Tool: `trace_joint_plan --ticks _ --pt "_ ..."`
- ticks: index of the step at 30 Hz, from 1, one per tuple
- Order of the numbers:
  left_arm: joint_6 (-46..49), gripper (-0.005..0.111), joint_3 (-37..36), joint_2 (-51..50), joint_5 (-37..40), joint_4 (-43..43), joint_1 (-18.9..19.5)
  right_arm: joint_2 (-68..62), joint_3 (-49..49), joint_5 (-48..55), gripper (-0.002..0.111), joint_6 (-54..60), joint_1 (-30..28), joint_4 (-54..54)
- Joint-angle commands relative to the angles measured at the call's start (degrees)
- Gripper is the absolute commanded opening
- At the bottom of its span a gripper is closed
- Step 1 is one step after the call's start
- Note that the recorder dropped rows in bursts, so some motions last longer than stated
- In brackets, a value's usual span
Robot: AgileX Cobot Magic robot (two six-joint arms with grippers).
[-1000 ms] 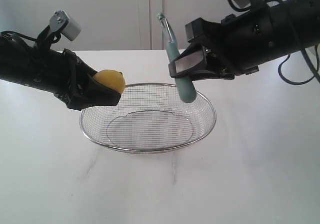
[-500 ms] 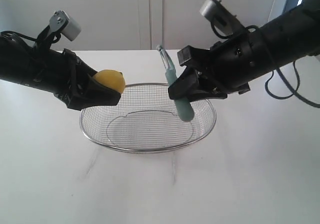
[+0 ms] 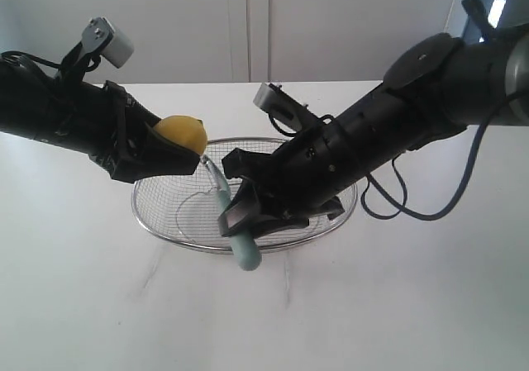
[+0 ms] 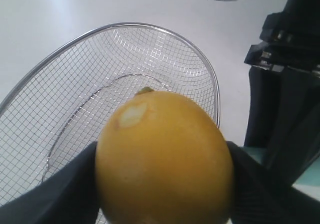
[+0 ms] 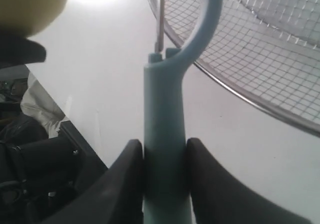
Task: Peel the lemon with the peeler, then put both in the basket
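The yellow lemon (image 3: 185,131) hangs above the left rim of the wire-mesh basket (image 3: 335,208), with my left gripper (image 3: 175,146) shut on it. In the left wrist view the lemon (image 4: 165,154) fills the gap between both dark fingers (image 4: 65,196), and a pale bare patch shows on its skin. My right gripper (image 3: 245,219) is shut on the teal handle of the peeler (image 3: 241,243) over the basket's front rim. The peeler's looped head points up toward the lemon, just below it. The right wrist view shows the peeler (image 5: 164,114) clamped in the right gripper (image 5: 164,156), beside the basket (image 5: 250,49).
The basket stands in the middle of a white table (image 3: 397,305) with nothing inside it. A white wall or cabinet front (image 3: 248,24) rises behind the table's far edge. The right arm's cable (image 3: 413,214) loops down just right of the basket.
My right arm has swung down and to the left with the peeler, from above the basket's right side to its front rim. The left arm and lemon have not moved.
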State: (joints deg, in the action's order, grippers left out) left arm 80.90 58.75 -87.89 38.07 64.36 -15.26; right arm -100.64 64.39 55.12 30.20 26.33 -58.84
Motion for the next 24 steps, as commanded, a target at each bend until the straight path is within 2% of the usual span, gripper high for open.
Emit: trace_joint_plan --ticks 1,5,24 --pt "0.11 0.0 -0.03 0.25 1.57 1.57 -0.27 -0.19 0.21 2.02 0.0 3.42 0.95 -6.08" --pt "0.11 0.0 -0.03 0.25 1.57 1.57 -0.27 -0.19 0.21 3.47 0.0 4.66 0.92 -9.07" --pt "0.11 0.0 -0.03 0.25 1.59 1.57 -0.27 1.93 0.34 -0.08 0.0 4.66 0.79 -6.36"
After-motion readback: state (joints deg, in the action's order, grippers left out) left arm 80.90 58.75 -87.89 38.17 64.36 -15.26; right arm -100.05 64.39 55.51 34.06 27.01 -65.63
